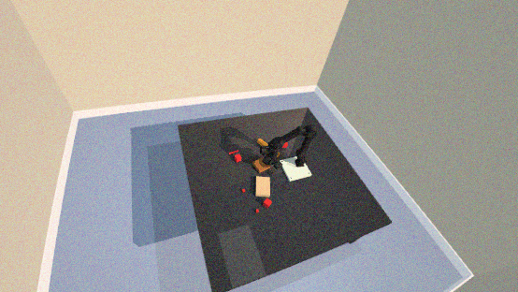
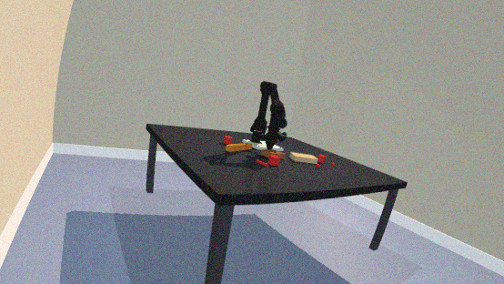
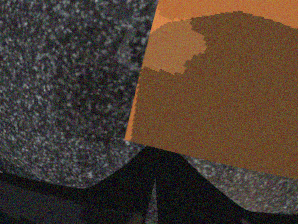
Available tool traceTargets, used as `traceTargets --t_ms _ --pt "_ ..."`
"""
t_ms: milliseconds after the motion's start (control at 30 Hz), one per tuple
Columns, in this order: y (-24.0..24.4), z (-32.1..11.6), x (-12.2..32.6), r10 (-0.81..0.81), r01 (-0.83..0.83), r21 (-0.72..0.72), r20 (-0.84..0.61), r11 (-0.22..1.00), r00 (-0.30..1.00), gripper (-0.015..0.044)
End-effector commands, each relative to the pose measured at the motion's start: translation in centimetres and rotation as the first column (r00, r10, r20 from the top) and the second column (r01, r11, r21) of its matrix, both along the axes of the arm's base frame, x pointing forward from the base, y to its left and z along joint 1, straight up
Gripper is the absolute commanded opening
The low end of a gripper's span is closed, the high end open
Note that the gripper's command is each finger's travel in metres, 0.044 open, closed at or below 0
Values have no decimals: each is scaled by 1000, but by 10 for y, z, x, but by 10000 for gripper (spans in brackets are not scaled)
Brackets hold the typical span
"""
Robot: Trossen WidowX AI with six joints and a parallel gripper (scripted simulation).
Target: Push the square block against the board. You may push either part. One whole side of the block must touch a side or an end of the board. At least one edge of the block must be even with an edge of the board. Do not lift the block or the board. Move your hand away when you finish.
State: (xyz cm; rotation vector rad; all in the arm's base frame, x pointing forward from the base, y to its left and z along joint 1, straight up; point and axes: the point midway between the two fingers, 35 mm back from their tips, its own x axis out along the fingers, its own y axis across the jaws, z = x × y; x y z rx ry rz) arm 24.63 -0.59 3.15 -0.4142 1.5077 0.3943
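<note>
The orange-brown square block [image 1: 261,167] [image 2: 278,156] [image 3: 220,95] lies flat on the table, mostly in shadow. The light tan board [image 1: 263,186] [image 2: 304,157] lies flat beside it, with a narrow dark gap between the two. The board is out of the wrist view. My gripper [image 1: 267,162] [image 2: 270,147] [image 3: 158,148] is shut with nothing held. Its fingertips are at the block's near edge, close to one corner in the wrist view. Whether they touch it cannot be told. The arm hides part of the block in the top view.
Red cubes [image 1: 237,158] [image 1: 267,202] [image 1: 285,145], a red stick [image 1: 234,153] and small red cubes [image 1: 243,190] [image 1: 257,211] lie around. An orange bar [image 1: 262,141] [image 2: 238,147] lies behind the block. The arm's base stands on a white plate [image 1: 296,174].
</note>
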Motion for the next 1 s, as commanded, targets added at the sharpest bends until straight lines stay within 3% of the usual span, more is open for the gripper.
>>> traceTargets --t_ms 0,967 --pt "3 -1 4 -5 5 4 0 1000 1000 0" --pt "12 1 26 -5 5 5 1 1000 1000 0"
